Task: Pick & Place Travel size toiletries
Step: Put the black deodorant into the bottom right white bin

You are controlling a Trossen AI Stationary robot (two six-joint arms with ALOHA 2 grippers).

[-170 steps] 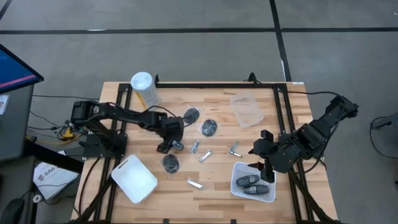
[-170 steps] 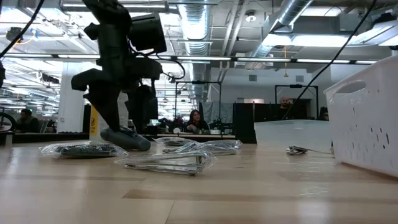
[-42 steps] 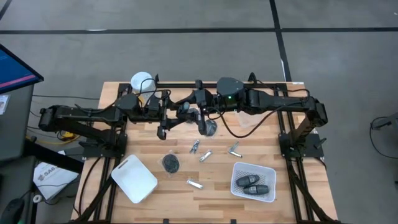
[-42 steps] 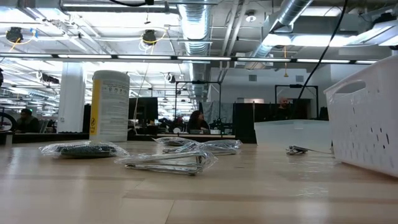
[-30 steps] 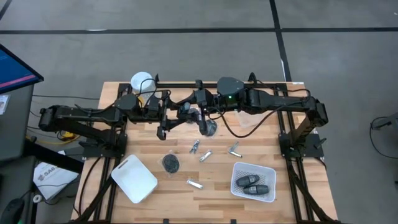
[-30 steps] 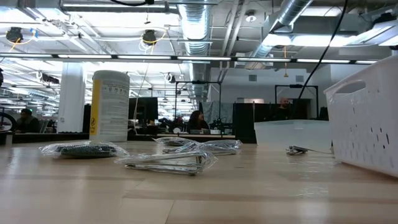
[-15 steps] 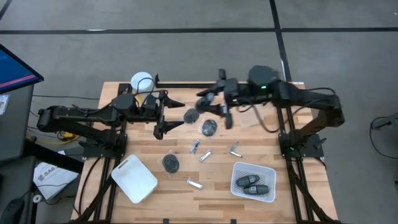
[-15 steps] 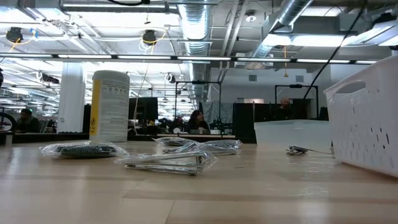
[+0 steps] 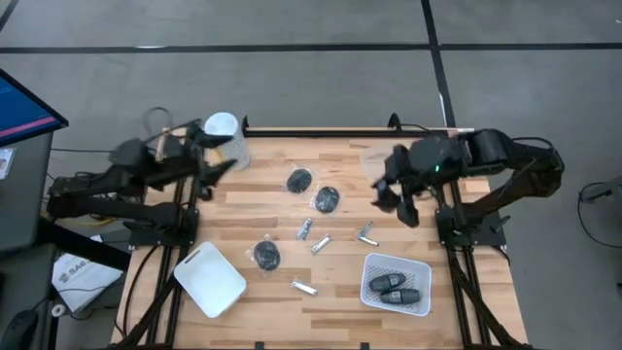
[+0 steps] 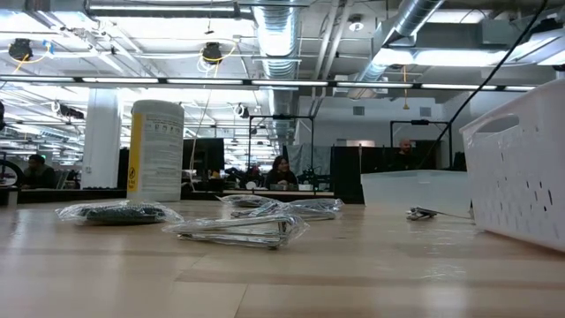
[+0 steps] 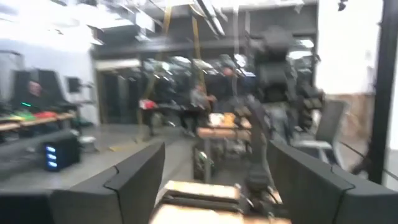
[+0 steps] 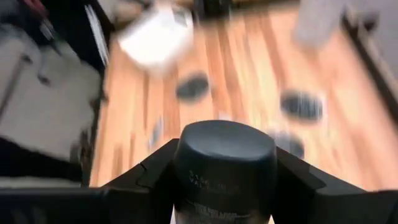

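Basket [image 9: 422, 297] | two dark capsules [image 9: 388, 283] inside | tray [image 9: 210, 282] bare

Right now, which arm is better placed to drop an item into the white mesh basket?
Right. Its tool grips a dark grey oblong capsule and hangs high above the table, nearer to the white mesh basket. The left tool, open and empty, is by the pale-yellow canister at the opposite edge.
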